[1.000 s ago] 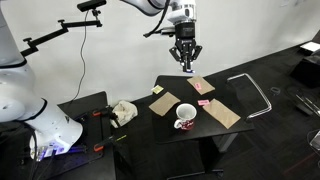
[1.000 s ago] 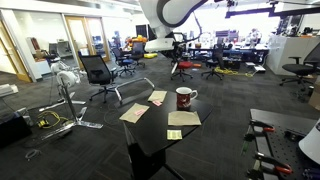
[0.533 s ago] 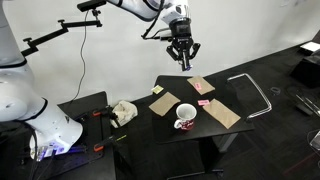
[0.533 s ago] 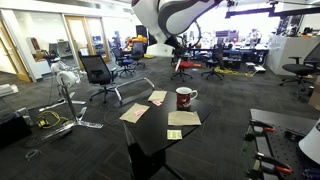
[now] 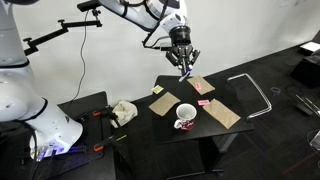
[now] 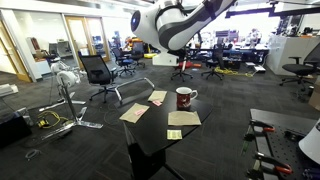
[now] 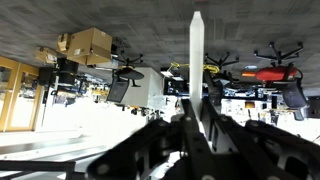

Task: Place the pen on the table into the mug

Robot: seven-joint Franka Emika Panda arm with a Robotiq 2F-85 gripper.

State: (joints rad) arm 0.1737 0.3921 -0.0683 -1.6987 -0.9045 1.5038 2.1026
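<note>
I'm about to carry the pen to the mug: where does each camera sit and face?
Exterior view: raised, beside the table, looking down across it; shows arm, tool, pen.
Exterior view: raised, well above table height, facing the office behind the mug; shows arm.
Wrist view: looks along the pen, past the tool, at the office.
Both exterior views share table and mug.

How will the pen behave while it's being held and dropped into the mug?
The pen sticks out straight from the closed end effector, so it is probably stiff and light. It looks slim and smooth, so it may slip or roll. Being long, it will likely lean against the rim of the mug.
</note>
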